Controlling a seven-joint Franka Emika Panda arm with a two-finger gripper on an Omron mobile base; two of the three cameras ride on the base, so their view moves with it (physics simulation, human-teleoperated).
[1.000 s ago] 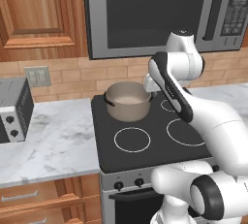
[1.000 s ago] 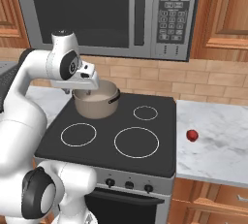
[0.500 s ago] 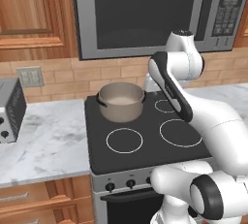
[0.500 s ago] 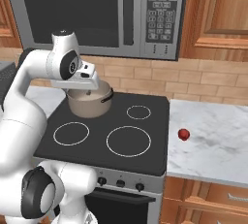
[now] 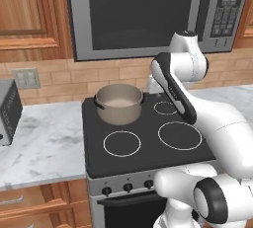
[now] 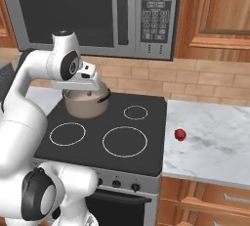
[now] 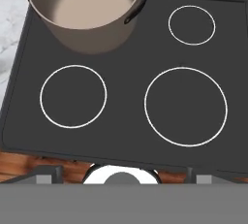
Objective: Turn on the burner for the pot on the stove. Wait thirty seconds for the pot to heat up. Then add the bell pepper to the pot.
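Whole view shifted; pot (image 5: 119, 103) on stove (image 5: 148, 143)

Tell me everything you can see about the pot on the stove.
The pot is round, wide and fairly shallow, of dull beige-grey metal with a paler inside and two small dark side handles. It has no lid and looks empty. It stands upright on the back left burner of the black glass stove, close to the brick wall, below the microwave. Only the cooktop touches it.
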